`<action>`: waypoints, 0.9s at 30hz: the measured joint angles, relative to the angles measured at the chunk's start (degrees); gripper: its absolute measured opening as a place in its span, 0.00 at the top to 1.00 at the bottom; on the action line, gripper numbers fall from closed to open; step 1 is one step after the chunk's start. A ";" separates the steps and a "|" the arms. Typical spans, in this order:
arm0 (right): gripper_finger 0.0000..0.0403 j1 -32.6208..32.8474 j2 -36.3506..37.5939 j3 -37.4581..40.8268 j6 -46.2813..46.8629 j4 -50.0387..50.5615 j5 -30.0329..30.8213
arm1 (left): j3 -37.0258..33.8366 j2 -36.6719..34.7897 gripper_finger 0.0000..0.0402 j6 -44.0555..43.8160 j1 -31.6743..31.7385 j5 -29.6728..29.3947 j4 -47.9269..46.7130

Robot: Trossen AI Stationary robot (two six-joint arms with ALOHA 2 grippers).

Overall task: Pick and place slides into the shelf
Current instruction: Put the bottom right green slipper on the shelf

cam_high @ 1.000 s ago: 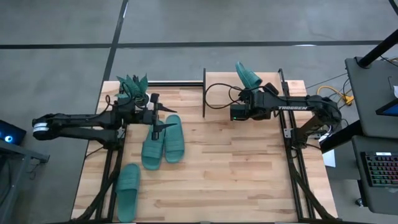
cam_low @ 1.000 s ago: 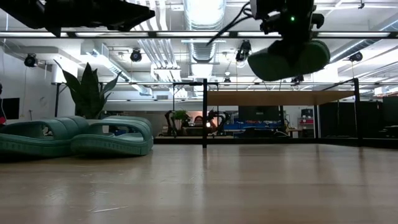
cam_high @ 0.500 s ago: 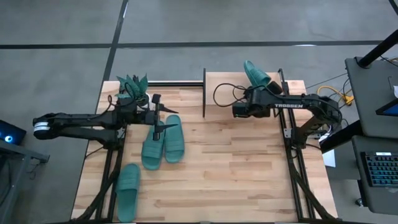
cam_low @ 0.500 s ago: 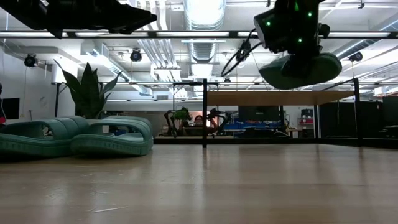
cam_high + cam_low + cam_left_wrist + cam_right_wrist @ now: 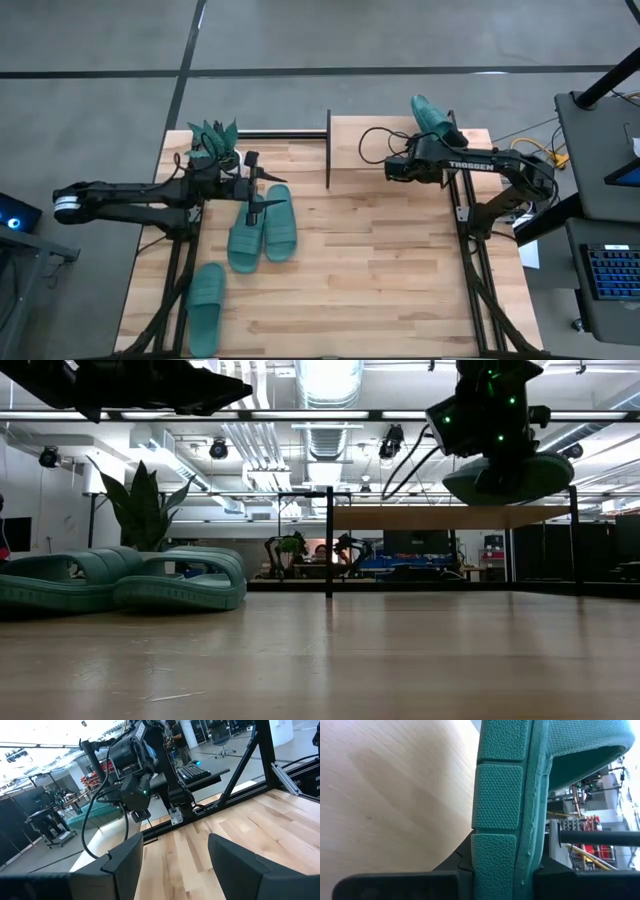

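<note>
From above, the right gripper clamps a teal slide over the shelf while three slides lie near the left gripper, fingers apart and seemingly empty; level, the slide hangs above the shelf board.

The right gripper is raised at the far right of the counter, its fingers clamped on a slide. The left gripper hangs above the counter's left half, fingers spread, empty.
</note>
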State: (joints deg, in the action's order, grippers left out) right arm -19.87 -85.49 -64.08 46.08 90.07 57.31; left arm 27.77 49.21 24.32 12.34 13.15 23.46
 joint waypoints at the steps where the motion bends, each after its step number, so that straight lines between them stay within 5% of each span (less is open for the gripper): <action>1: 0.87 -0.18 0.00 0.35 0.11 -0.08 0.10 | 0.00 -0.01 0.48 -0.01 0.00 0.00 -0.05; 11: 0.86 -0.55 0.01 0.30 0.35 -0.01 -3.57 | 0.00 0.15 0.48 0.00 0.00 0.00 -0.02; 18: 0.71 -0.55 0.02 -3.72 0.36 -0.03 -7.55 | 0.00 0.31 0.48 0.00 0.00 0.00 0.03; 27: 0.69 -0.53 0.02 -5.00 -0.12 -0.05 -14.17 | 0.00 0.31 0.48 -0.02 0.00 0.00 0.02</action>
State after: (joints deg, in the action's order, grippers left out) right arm -20.40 -85.47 -69.08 45.96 90.01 43.15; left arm 27.77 49.52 24.29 12.34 13.15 23.49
